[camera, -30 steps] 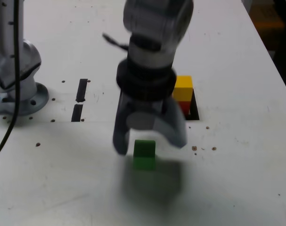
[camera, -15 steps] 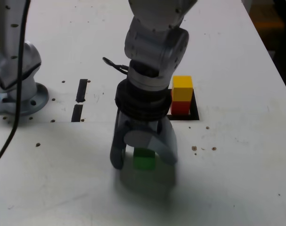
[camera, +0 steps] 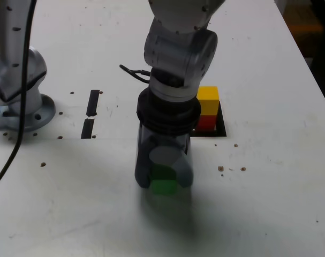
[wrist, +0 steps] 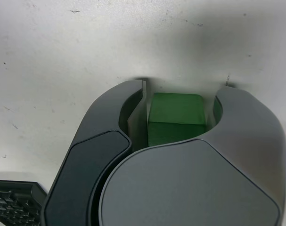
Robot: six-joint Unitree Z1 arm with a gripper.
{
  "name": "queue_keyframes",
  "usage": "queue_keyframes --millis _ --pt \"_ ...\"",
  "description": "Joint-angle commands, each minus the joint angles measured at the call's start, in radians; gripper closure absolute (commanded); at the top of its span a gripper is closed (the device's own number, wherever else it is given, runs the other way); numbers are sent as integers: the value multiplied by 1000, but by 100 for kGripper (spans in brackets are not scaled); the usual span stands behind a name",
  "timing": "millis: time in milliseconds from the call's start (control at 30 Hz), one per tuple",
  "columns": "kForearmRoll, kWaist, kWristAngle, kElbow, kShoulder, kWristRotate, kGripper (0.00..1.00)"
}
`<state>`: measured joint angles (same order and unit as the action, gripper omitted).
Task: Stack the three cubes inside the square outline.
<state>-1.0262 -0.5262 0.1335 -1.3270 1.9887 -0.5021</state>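
Straddling the green cube (camera: 164, 183) on the table (camera: 269, 203), the gripper (camera: 163, 181) stood narrow, jaws beside it, full contact unclear. An off-centre squeeze could twist it, spoiling placement on the yellow cube (camera: 208, 99) atop the red cube (camera: 206, 122) in the square outline (camera: 221, 128).

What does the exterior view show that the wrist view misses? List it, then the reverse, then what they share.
Only the exterior view: the yellow cube stacked on the red cube inside the square outline, and two black strips. Only the wrist view: a slim gap between the green cube and each jaw. Both: the tool straddling the green cube on the white table.
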Motion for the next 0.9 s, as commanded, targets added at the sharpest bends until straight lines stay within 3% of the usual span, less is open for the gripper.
queue_keyframes --millis 0,233,333,500,667,867 --pt "-1 0 2 -4 2 -1 65" --pt "-63 0 -26 -40 -31 -9 68" --pt "-162 0 -65 -93 -77 -24 69" --pt "-398 17 -157 -268 -146 -30 69" --pt "-567 107 -218 -462 -160 60 70" --pt "-606 250 -236 -537 -143 223 70"
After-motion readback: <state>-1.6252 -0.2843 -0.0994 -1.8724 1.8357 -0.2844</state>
